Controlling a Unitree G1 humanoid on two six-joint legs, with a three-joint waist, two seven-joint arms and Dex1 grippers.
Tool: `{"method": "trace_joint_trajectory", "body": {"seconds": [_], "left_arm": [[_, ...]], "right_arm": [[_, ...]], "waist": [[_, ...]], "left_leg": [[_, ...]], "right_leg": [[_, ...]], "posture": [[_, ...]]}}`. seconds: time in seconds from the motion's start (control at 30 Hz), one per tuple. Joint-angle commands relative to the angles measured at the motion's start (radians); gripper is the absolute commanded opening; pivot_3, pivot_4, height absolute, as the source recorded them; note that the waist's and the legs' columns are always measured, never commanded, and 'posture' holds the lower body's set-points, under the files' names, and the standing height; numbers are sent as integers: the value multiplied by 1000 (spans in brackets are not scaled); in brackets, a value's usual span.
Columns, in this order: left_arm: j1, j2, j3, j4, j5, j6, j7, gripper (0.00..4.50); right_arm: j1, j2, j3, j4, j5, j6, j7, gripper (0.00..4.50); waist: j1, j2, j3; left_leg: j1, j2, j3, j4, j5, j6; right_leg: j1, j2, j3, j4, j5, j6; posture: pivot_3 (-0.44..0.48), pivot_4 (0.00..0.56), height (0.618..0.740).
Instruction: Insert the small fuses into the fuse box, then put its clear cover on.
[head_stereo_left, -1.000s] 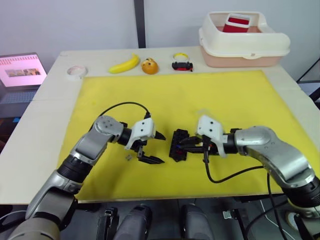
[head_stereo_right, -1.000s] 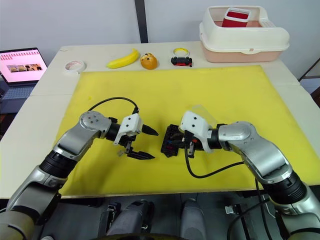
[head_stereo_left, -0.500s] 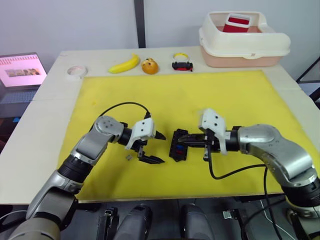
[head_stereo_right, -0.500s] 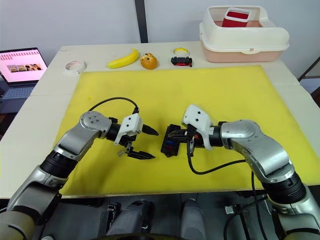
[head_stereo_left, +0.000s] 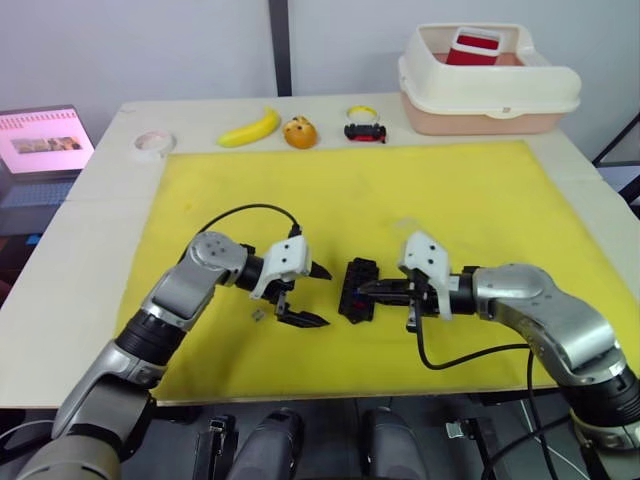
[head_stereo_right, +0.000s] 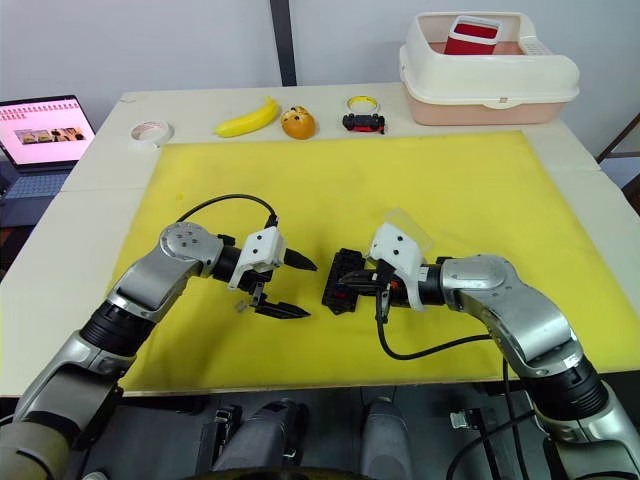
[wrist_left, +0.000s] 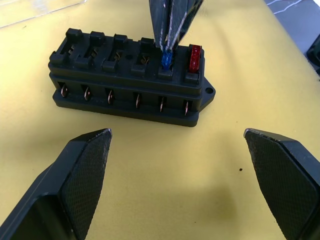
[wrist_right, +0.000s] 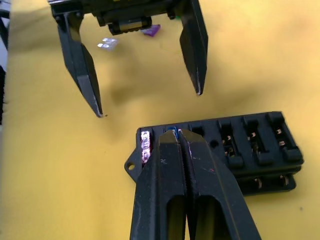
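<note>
Upright blue fuse (wrist_left: 166, 59), right claw (wrist_right: 179, 134) pressing

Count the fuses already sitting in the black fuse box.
2. A red fuse sits in the end slot of the fuse box, and a blue fuse beside it is pressed by the right gripper. That gripper may hide others.

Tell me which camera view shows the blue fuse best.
Left wrist view: the blue fuse stands at a slot of the fuse box, pressed by the right gripper. In the right wrist view just its tip peeks out; in the eye views it's too small.
</note>
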Motion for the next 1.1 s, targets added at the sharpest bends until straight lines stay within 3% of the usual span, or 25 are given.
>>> {"method": "trace_joint_trajectory", "body": {"seconds": [0.03, 0.37, 0.53, 0.77, 0.87, 0.97, 1.1], "left_arm": [[-17, -1, 4, -7, 8, -19, -2, 4500], [-14, -3, 9, -12, 7, -14, -5, 4500], [-56, -2, 77, -66, -114, 127, -29, 4500], [-80, 137, 173, -105, -225, 259, -106, 4500], [-65, 283, 215, -66, -214, 252, -173, 4500], [-56, 393, 252, 6, -207, 248, -212, 4500], [-29, 515, 296, 164, -163, 181, -246, 4500]], "right_arm": [[36, -16, 34, 50, -59, -35, 7, 45], [30, -15, 32, 32, -59, -38, 5, 45], [-32, -22, -60, -60, 43, 56, -1, 45], [-85, -119, -195, -161, 135, 145, 12, 45], [-1, -255, -309, -172, 131, 124, 92, 45], [128, -356, -446, -137, 103, 81, 174, 963], [304, -428, -641, -43, 30, 15, 269, 2913]], "waist": [[0, 0, 0], [0, 0, 0], [1, 0, 0], [-3, 0, 0], [-2, 1, 1], [1, 1, 1], [6, 1, 1]], "left_leg": [[1, 0, 0, 0, 0, 0], [1, 0, 0, 0, 0, 0], [1, 0, 0, 0, 0, 0], [0, 0, -1, -1, 0, 0], [0, 0, 0, -1, 0, 0], [0, 0, 0, -1, 0, 0], [1, 0, 1, -1, 0, 1]], "right_leg": [[1, 0, 0, 0, 0, 0], [1, 0, 0, 0, 0, 0], [1, 0, 0, 0, 0, 0], [0, 0, 0, 0, 0, 0], [0, 0, 0, 0, 0, 0], [0, 0, 0, -1, 0, 0], [1, 0, 0, -1, 0, 0]], "posture": [[0, 150, 740], [0, 150, 740], [0, 150, 740], [0, 150, 740], [0, 150, 740], [0, 150, 740], [0, 150, 740]]}}
